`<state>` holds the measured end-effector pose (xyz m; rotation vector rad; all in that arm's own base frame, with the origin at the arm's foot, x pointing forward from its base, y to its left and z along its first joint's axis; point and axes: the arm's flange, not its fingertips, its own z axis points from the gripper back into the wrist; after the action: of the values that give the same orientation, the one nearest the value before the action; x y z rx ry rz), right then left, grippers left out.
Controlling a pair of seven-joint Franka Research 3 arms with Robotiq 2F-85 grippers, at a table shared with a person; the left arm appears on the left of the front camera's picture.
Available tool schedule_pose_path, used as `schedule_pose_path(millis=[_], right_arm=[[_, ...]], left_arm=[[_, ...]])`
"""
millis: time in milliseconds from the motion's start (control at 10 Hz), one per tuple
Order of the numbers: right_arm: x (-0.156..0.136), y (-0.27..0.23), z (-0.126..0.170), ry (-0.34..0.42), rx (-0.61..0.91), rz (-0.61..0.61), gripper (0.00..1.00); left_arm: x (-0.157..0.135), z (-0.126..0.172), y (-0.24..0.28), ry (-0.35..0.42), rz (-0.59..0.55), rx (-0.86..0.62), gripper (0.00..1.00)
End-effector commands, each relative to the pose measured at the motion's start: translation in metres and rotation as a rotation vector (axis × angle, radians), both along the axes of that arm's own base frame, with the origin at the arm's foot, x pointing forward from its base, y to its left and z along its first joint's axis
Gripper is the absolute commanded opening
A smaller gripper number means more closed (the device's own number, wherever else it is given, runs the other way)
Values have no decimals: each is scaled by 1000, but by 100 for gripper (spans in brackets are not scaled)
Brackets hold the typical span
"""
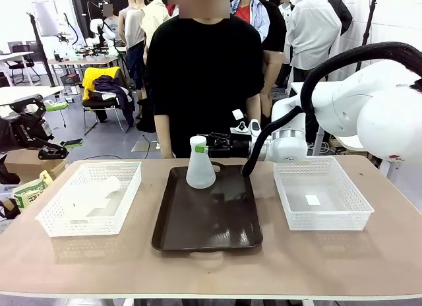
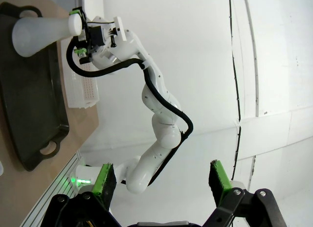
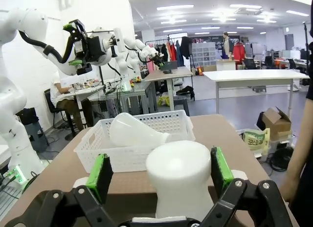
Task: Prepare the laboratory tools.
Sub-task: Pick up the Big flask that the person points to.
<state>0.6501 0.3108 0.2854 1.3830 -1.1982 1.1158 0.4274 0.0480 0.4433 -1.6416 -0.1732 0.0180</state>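
Observation:
One milky-white conical flask stands upright at the far end of the dark brown tray. My right gripper reaches in from the right, open, with its green pads on either side of the flask's neck. In the right wrist view the neck sits between the pads with small gaps on both sides. A second flask lies on its side in the left white basket. My left gripper hangs open and empty above the table's far left, and its fingers frame bare wall.
A white lattice basket at the right holds a small white label. A person in a black top stands right behind the tray at the far edge. Bare tabletop runs along the near edge.

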Motion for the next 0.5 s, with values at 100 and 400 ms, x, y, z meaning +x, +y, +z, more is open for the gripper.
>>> schedule_pose_path(millis=[100,400], right_arm=[[-4,-8,29,-6,-193,-51,100],[-11,-27,51,8,-286,-102,100]], left_arm=[[-2,2,1,-9,-4,-10,100],[-2,2,1,-9,-4,-10,100]])
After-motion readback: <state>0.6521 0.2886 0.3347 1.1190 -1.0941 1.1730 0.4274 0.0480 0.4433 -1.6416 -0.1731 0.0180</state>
